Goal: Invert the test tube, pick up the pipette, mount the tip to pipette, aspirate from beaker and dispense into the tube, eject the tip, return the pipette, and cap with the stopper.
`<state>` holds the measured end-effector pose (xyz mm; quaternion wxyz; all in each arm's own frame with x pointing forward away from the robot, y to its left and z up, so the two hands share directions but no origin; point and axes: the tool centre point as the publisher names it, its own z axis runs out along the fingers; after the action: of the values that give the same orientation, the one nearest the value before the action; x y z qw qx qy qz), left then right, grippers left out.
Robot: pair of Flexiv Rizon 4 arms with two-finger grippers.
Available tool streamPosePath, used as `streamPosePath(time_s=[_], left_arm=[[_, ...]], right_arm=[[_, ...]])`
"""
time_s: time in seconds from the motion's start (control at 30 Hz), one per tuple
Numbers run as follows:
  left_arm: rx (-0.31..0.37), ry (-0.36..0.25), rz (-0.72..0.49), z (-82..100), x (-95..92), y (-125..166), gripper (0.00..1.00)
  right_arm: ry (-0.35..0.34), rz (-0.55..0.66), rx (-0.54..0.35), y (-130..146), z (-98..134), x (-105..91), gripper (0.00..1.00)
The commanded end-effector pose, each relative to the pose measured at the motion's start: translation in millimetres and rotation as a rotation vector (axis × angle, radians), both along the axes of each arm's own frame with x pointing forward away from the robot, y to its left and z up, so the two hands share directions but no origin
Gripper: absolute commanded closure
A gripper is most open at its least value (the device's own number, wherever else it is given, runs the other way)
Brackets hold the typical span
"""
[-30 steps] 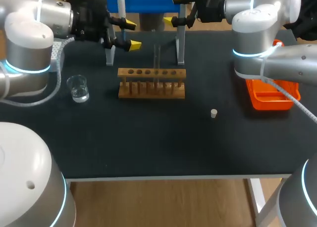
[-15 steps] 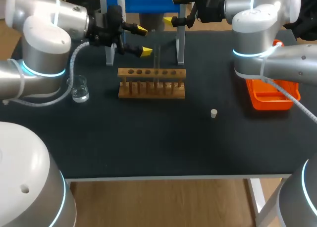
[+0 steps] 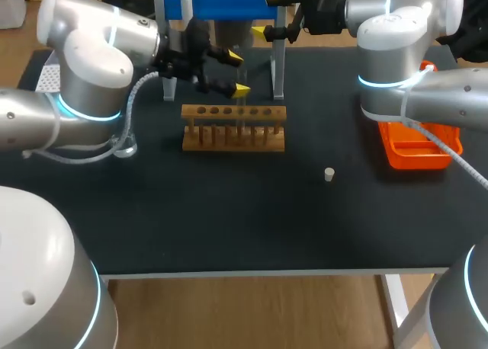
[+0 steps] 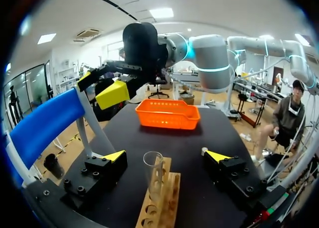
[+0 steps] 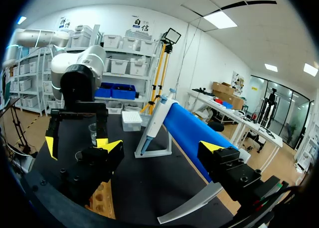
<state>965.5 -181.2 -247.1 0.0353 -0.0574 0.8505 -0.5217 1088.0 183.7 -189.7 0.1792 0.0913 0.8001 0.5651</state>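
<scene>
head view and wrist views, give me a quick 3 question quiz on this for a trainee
1. True or false: the left jaws are shut on the tube.
2. Where is the stopper? A: in the tube. B: on the table, right of the rack. C: in the left jaws.
3. Fill in: the pipette hangs on a stand whose bar is ____ in colour.

Key: 1 false, the jaws are open with the tube standing untouched between them; 2 B; 3 blue.
</scene>
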Motion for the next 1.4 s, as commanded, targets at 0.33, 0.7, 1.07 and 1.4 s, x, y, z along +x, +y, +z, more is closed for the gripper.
streamPosePath(time_s=[0.33,0.7,1.07,1.4], left_arm=[[0.031,0.020,-0.020,-27.4,9.9,-15,0.00],[0.050,0.001,0.035,-40.7,7.0,-19,0.00],[0.098,-0.005,0.032,-45.6,9.6,-22,0.00],[0.116,-0.009,0.028,-48.6,9.9,-23,0.00]], right_arm=[[0.000,0.000,0.000,0,0,0.3,0.00],[0.000,0.000,0.000,0,0,0.3,0.00],[0.000,0.000,0.000,0,0,0.3,0.00],[0.000,0.000,0.000,0,0,0.3,0.00]])
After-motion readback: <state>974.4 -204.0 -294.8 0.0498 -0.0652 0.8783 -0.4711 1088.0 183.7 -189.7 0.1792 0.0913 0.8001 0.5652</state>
